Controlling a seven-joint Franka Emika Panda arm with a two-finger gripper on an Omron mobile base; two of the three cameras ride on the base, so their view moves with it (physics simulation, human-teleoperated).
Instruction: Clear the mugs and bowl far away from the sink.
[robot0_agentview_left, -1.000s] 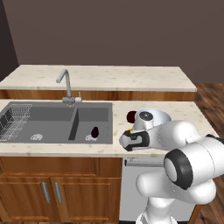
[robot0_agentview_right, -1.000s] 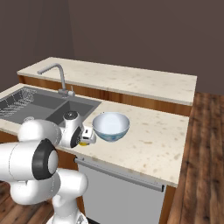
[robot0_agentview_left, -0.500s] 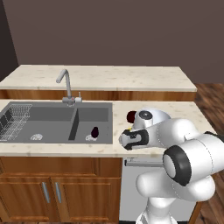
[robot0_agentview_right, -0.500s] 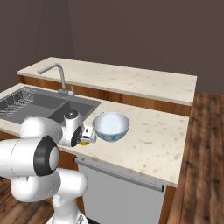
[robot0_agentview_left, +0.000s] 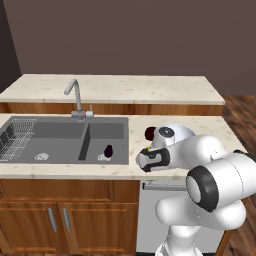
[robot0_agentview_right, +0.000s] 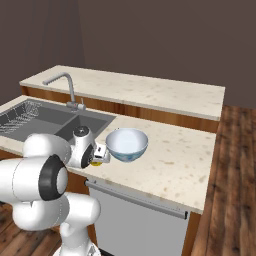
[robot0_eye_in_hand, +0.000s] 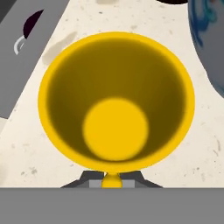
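Observation:
I look straight down into the bright yellow mug (robot0_eye_in_hand: 116, 100), which stands on the speckled counter by the sink's right edge. My gripper (robot0_eye_in_hand: 112, 180) is shut on the yellow mug's handle; a strip of yellow shows between the fingertips. From the right base view the gripper (robot0_agentview_right: 100, 157) hangs low over that mug (robot0_agentview_right: 96, 161), just left of the pale blue bowl (robot0_agentview_right: 127, 144). One dark eggplant lies in the sink's (robot0_agentview_left: 50, 135) right basin. A dark mug (robot0_agentview_left: 150, 133) stands on the counter behind my hand (robot0_agentview_left: 145, 159).
A silver faucet (robot0_agentview_left: 75, 95) rises behind the sink, and a wire rack (robot0_agentview_left: 15, 140) lies in the left basin. A raised back counter (robot0_agentview_right: 150, 90) runs along the far side. Open counter (robot0_agentview_right: 180, 160) stretches right of the bowl.
The gripper's fingers have closed from wide open onto the yellow mug's handle. The arm has barely moved, and the mugs and bowl stand where they were.

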